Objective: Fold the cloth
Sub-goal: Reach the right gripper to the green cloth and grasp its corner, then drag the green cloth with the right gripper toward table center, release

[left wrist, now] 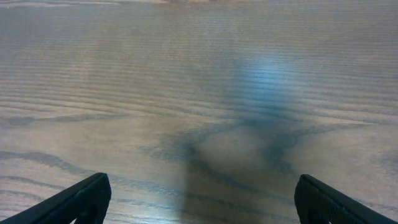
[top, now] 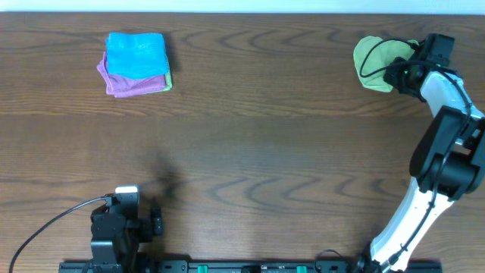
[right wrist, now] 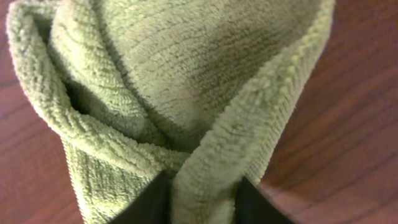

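The cloth (top: 377, 61), light lime-green and crumpled into a bunch, lies at the far right of the wooden table. In the right wrist view the cloth (right wrist: 186, 93) fills most of the frame in soft folds. My right gripper (top: 398, 71) is at its right side, and a thick ridge of the cloth is pinched between the two dark fingers of the right gripper (right wrist: 202, 190). My left gripper (top: 155, 220) rests at the near left edge, far from the cloth. Seen from its wrist, the left gripper (left wrist: 202, 196) stands wide open over bare wood.
A stack of folded cloths sits at the far left: a bright blue one (top: 136, 53) on a purple one (top: 121, 83). The table's far edge (top: 242, 13) runs just behind both cloth piles. A black cable (top: 45, 227) curves by the left arm.
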Available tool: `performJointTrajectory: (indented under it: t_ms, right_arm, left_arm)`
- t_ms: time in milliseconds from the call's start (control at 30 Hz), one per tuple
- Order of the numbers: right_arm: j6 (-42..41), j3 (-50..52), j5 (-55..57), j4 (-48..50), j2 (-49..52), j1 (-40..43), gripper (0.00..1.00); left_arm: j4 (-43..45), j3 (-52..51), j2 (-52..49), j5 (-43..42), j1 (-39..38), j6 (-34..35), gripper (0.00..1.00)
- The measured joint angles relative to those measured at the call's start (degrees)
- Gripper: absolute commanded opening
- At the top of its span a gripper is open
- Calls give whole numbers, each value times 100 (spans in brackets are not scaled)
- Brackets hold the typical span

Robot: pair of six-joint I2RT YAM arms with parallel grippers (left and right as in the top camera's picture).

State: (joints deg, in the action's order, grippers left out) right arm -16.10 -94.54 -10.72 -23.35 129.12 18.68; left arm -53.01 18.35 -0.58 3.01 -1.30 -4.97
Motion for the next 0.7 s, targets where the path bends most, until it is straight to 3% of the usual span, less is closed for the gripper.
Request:
performJointTrajectory:
  t_ms: [100,433,700]
  right_arm:
    - [-2,0,-2,-37,0,0,1]
    - [243,0,-133,-289,-133,-2,2]
    - [793,-2,-199,-1054,-1233,-151,1]
  left_arm:
    - [0,0,0,0,0,0,95]
    - [0,0,0,0,0,0,95]
    - [0,0,0,0,0,0,95]
